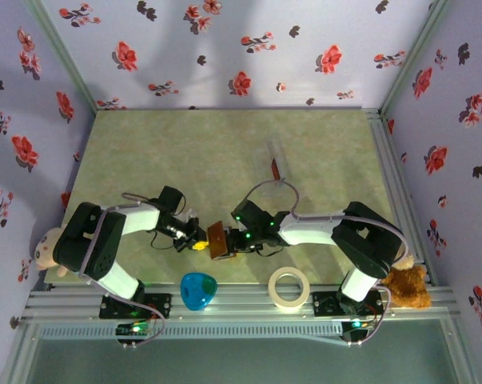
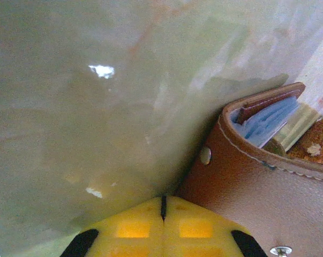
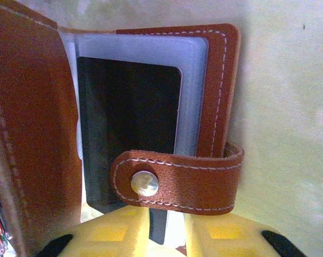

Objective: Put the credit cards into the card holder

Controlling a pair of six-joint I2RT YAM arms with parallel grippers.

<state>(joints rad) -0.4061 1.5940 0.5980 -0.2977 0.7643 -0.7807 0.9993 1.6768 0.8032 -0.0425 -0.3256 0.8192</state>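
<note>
The brown card holder (image 1: 217, 240) lies open between my two grippers near the table's front. In the right wrist view the card holder (image 3: 32, 134) shows pale blue sleeves, and a dark credit card (image 3: 129, 118) sits in the front sleeve under the snap strap (image 3: 177, 179). My right gripper (image 3: 166, 230) is at the holder's lower edge, jaws a little apart, with the card's corner showing in the gap. The left gripper (image 2: 164, 206) is shut, its tips against the outer cover of the card holder (image 2: 241, 182). A red credit card (image 1: 276, 168) rests in a clear stand farther back.
A tape roll (image 1: 289, 288) and a blue translucent object (image 1: 199, 290) lie by the front rail. Soft toys sit at the left (image 1: 45, 252) and right (image 1: 406, 286) front corners. Floral walls enclose the green table (image 1: 185, 152).
</note>
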